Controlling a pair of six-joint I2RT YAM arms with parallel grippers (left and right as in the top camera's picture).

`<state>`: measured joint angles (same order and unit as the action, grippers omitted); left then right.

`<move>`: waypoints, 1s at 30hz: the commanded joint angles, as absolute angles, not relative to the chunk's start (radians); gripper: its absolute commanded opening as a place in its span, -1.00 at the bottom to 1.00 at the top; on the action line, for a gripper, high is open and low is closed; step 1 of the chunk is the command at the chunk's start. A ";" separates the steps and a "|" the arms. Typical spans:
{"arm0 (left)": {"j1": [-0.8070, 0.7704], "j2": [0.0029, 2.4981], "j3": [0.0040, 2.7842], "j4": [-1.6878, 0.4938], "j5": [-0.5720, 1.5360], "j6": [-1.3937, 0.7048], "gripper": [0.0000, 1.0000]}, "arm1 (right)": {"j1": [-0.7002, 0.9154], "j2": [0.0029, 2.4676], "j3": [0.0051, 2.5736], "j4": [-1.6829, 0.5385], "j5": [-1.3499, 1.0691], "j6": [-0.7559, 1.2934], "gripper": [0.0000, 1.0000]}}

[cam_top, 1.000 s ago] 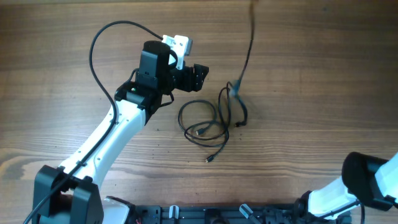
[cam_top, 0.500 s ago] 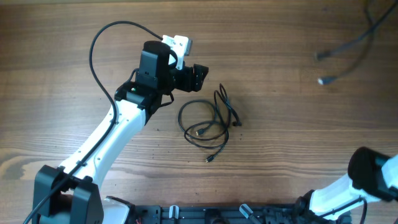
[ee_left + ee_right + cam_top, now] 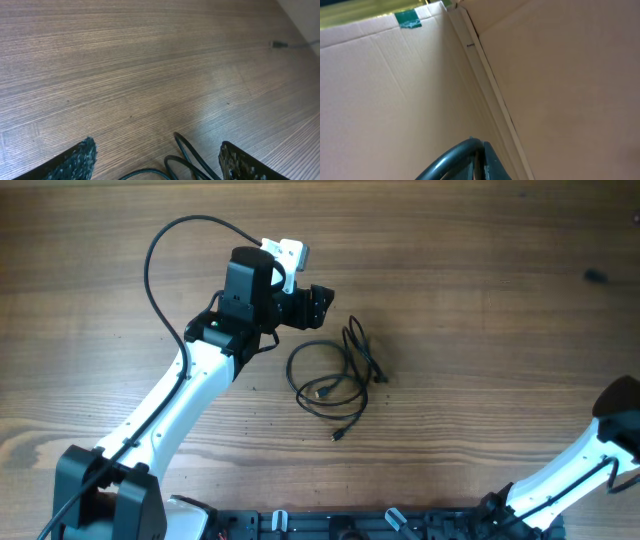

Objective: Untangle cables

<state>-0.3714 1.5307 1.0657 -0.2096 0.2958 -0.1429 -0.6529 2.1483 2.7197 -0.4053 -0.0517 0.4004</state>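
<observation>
**Operator:** Where do the cables lie relative to the left hand?

**Technician:** The cables [image 3: 335,380] lie flat on the worktop [image 3: 480,400], on the near side of the left hand [image 3: 318,302] and slightly to its right. They are close to it but not touching. The left wrist view shows their far loops on the wood between the two fingers [image 3: 80,160].

**Operator:** State of that hand?

**Technician:** Fingers apart, holding nothing.

**Operator:** Describe the cables, near to far.

**Technician:** Nearest is a free tail ending in a small plug [image 3: 339,436]. Behind it a thin black cord forms one rounded loop on the left. On the right, narrow elongated loops overlap it and reach toward the hand. Further away, at the far right, a separate plug end [image 3: 595,276] hangs in the air well apart from the bundle.

**Operator:** And the right hand?

**Technician:** The right hand [image 3: 480,160] is outside the overhead view, with its fingers together. It grips the hanging cable. Its camera faces cardboard panels [image 3: 395,100] with green tape [image 3: 408,18].
</observation>
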 commanded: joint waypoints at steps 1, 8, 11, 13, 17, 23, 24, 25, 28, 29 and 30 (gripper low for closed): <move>-0.368 1.540 1.066 -0.206 0.290 -0.139 0.60 | -0.648 2.218 2.734 -0.472 -0.108 0.419 -0.92; -0.368 1.540 1.066 -0.206 0.290 -0.139 0.60 | -0.606 2.386 2.733 -0.827 -0.175 0.362 -0.91; -0.368 1.540 1.066 -0.206 0.290 -0.139 0.59 | -0.589 2.457 2.733 -0.955 -0.185 0.363 -0.91; -0.368 1.540 1.066 -0.206 0.290 -0.139 0.59 | -0.574 2.513 2.733 -1.030 -0.169 0.372 -0.91; -0.369 1.540 1.066 -0.207 0.290 -0.142 0.59 | -0.569 2.599 2.733 -1.040 -0.151 0.430 -0.91; -0.369 1.540 1.066 -0.207 0.290 -0.142 0.58 | -0.567 2.688 2.733 -0.972 -0.067 0.442 -0.22; -0.369 1.540 1.066 -0.207 0.290 -0.142 0.58 | -0.567 2.687 2.734 -0.961 -0.101 0.427 0.70; -0.369 1.540 1.066 -0.207 0.290 -0.142 0.58 | -0.567 2.685 2.734 -0.955 -0.125 0.415 1.00; -0.369 1.540 1.066 -0.207 0.290 -0.142 0.58 | -0.568 2.665 2.737 -0.973 -0.159 0.422 1.00; -0.369 1.540 1.066 -0.207 0.290 -0.142 0.58 | -0.568 2.653 2.737 -0.982 -0.157 0.422 0.99; -0.369 1.540 1.066 -0.207 0.290 -0.142 0.58 | -0.568 2.631 2.737 -0.987 -0.141 0.422 0.99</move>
<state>-0.3714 1.5318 1.0657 -0.2096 0.2958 -0.1432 -0.5682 2.6835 2.7235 -0.9783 -0.1322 0.4248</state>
